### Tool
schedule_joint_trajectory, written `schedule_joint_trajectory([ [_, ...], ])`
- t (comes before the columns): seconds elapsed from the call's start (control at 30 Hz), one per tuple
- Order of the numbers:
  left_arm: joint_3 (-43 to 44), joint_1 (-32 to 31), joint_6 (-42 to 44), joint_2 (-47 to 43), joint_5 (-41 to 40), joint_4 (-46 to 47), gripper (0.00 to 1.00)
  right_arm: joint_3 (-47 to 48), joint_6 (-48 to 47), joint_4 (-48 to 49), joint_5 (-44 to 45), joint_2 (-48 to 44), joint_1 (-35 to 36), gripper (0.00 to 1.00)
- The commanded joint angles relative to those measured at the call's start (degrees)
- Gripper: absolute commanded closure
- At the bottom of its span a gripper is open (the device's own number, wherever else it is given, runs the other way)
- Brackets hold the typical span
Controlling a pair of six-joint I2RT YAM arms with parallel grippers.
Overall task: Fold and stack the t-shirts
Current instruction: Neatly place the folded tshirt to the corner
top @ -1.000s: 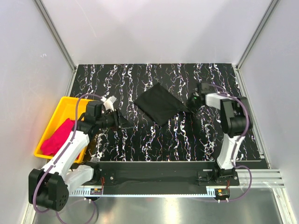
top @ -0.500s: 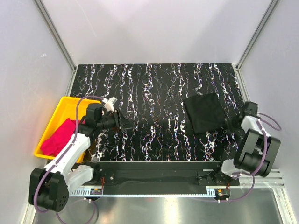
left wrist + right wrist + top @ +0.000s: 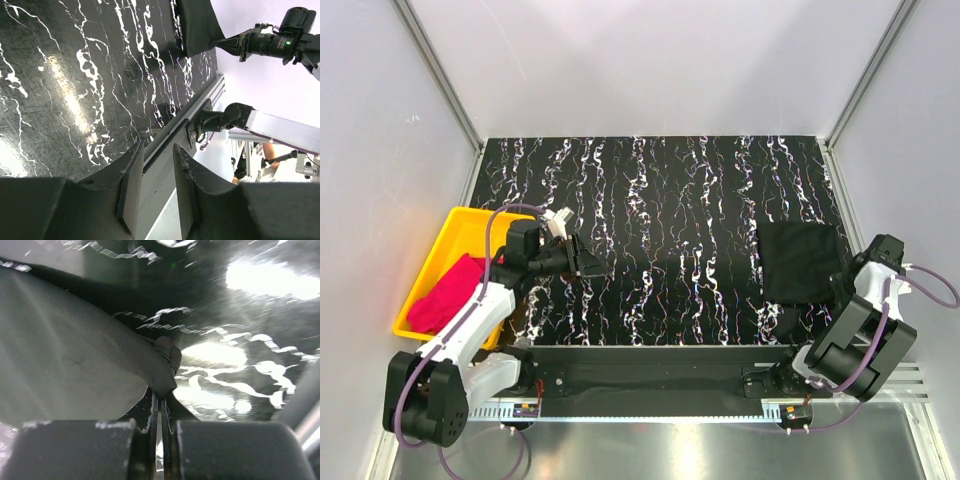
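**Top, left wrist and right wrist views of 2 arms at a black, white-veined bench [image 3: 660, 190].** The black t-shirt [image 3: 801, 262] lies folded into a rough rectangle on the right side of the bench, near its right edge and well apart from the left arm; in the top view it looks flat. The right claw [image 3: 161, 407] is clamped on the near right edge of this shirt; in the right wrist view its 2 fingers [image 3: 154, 425] stand pressed together with only a thin slit between them, and a rolled hem of cloth is pinched at their tips; the rest of the cloth spreads away to the left of that view, over the bench. The left wrist view shows the same grip from across the bench, the tips meeting at 1 corner of the dark cloth. The left claw [image 3: 157, 175] is apart, its 2 fingers separated by a clear gap with nothing between them; it sits over bare bench at the left front, pointing toward the right side; it does not touch the surface. The pink t-shirt [image 3: 442, 295] lies crumpled in the yellow tray [image 3: 455, 222] at the left edge of the bench, just beside the left arm; the arm hides part of the shirt.
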Motion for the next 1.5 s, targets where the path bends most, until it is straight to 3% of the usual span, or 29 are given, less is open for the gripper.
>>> schedule_joint_trajectory([
  [0.0, 0.8, 0.32, 1.06, 0.37, 3.32, 1.97, 0.66, 2.42, -5.79, -1.77, 7.75, -1.75, -1.0, 1.0],
  [0.37, 1.85, 1.28, 2.73, 3.97, 5.43, 3.02, 0.66, 8.32, -12.23, -3.61, 9.61, 6.15, -2.49, 1.0],
  [0.67, 2.64, 2.07, 2.55, 7.74, 7.1, 5.13, 0.66, 7.7, -9.51, -6.33, 12.95, 0.8, -4.61, 1.0],
  [0.9, 3.17, 2.16, 2.55, 9.77, 8.07, 6.01, 0.66, 11.22, -10.03, -12.49, 14.8, 0.45, -4.69, 1.0],
  [1.23, 2.64, 2.25, 1.06, 10.47, 8.77, 7.42, 0.67, 13.59, -11.88, -13.46, 16.47, 1.41, -4.7, 0.99],
  [1.27, 2.73, 2.25, 0.97, 10.47, 8.86, 7.33, 0.67, 13.68, -11.88, -13.54, 16.47, 1.59, -4.7, 0.98],
  [1.47, 2.82, 2.34, 0.71, 10.39, 8.95, 7.42, 0.67, 15.52, -11.43, -16.87, 15.95, 0.27, -4.7, 0.56],
])
